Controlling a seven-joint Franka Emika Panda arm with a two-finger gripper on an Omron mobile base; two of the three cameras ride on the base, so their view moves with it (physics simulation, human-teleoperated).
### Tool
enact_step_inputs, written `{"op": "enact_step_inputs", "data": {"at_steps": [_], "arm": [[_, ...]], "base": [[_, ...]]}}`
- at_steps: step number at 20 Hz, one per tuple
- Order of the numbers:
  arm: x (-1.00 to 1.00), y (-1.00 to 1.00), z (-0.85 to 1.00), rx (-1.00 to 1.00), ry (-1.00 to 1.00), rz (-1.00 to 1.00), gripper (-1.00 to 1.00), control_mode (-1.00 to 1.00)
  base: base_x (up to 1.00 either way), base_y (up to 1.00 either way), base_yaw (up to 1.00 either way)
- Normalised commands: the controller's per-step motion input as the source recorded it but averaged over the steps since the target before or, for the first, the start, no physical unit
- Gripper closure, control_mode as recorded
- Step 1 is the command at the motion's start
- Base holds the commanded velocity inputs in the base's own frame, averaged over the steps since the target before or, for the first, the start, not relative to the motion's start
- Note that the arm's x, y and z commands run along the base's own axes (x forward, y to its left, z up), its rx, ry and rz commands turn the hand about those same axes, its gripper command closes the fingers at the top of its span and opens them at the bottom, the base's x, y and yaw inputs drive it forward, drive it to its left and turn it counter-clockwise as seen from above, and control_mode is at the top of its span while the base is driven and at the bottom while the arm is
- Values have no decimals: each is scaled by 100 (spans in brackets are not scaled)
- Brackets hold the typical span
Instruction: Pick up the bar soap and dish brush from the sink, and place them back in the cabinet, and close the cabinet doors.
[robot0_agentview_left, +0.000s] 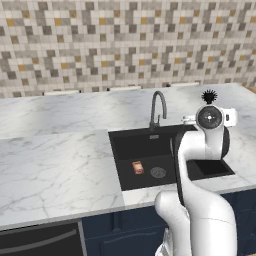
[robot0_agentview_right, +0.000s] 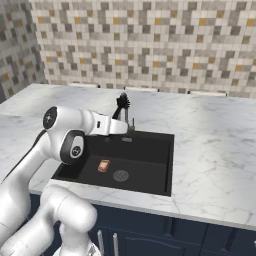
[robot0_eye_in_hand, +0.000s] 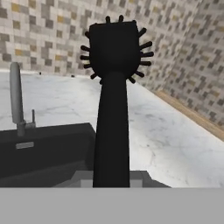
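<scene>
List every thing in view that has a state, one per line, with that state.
dish brush: held upright above the counter, bristle head up, out of the sink.
gripper: shut on the dish brush's handle.
bar soap: lying flat on the sink floor, beside the drain, untouched.
sink: dry, with the soap in it.
faucet: no water running.

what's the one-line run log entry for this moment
gripper: shut on black bristly dish brush, raised over black sink | reddish-orange bar soap: in basin beside drain | next: likely cabinet
</scene>
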Motion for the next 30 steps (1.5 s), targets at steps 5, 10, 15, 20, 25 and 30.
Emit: {"op": "enact_step_inputs", "data": {"at_steps": [5, 10, 15, 20, 25, 30], "arm": [[-34, 4, 36, 3, 0, 5, 100, -100], [-36, 11, 27, 1, 0, 11, 100, -100], [-32, 24, 9, 0, 0, 16, 100, -100], [-23, 34, 2, 0, 0, 15, 100, -100], [-10, 31, 10, 0, 0, 9, 100, -100], [-15, 2, 19, 11, 0, 3, 100, -100]], "base": [[0, 0, 0], [0, 0, 0], [0, 0, 0], [0, 0, 0], [0, 0, 0], [0, 0, 0]]}}
